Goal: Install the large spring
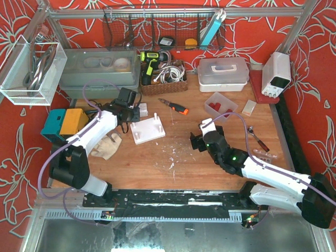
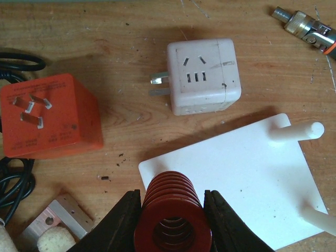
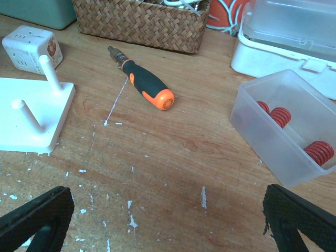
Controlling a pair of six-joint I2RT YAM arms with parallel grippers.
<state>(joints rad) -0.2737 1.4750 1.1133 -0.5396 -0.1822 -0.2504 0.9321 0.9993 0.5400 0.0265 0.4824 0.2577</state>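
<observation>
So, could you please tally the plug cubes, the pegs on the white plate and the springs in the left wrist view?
Plug cubes: 2, the orange plug cube and the white plug cube
Pegs on the white plate: 2, the upper peg and the lower peg
Springs: 1, the red spring in the left gripper
Total: 5

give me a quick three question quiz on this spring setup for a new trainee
1. True or false: the red spring already sits on a peg of the white plate.
2. How many pegs stand on that plate?
3. Fill in: the right jaws are ____ (open or shut).

Key: 1 false, it is gripped in the left jaws, above the plate's edge. 2 four. 3 open.
</observation>
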